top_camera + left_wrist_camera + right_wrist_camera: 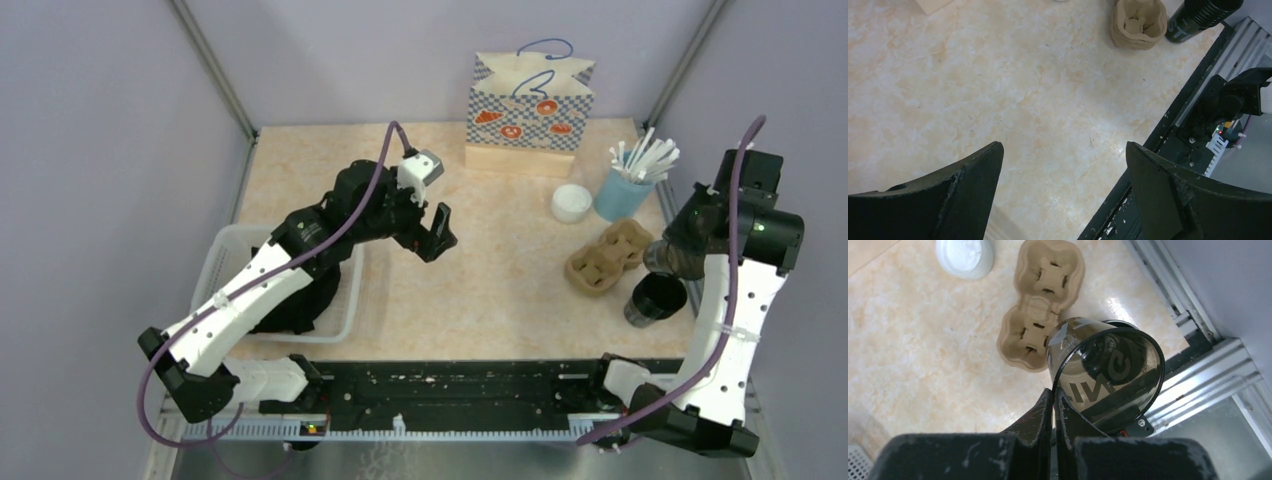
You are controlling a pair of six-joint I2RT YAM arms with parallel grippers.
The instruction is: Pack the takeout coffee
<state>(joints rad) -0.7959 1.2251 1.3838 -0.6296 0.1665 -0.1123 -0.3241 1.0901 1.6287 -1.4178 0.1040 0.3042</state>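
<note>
I am pinching the dark grey takeaway cup (1108, 365) with my right gripper (1053, 392). The two fingers are pressing together with the cup's thin wall caught between them at the rim. The cup is hanging tilted with its open mouth facing my wrist camera, and pale lettering is showing through its see-through side. Only this wrist view is showing the grip. From overhead my right arm is covering most of it, and the cup is showing as a grey shape near the 3 o'clock edge of the table (480, 290).

In the overhead view, the black cup (655, 298) is standing at 6 o'clock of the held cup. The cardboard cup carrier (608, 258) is lying just beside the held cup at 9 o'clock. A white lid (571, 203) is sitting at 11 o'clock of the carrier, and a blue cup of white sticks (625, 190) is at its 12 o'clock. The patterned paper bag (530, 110) is standing at the table's 12 o'clock edge.

My left gripper (1063, 146) is hovering near the table's middle with its fingers spread wide over bare tabletop, gripping nothing. Its wrist view is also showing the black cup's ribbed top and pale letters at 1 o'clock, detail the overhead view is not resolving. The white basket (215, 270) is sitting at 8 o'clock under my left arm.
</note>
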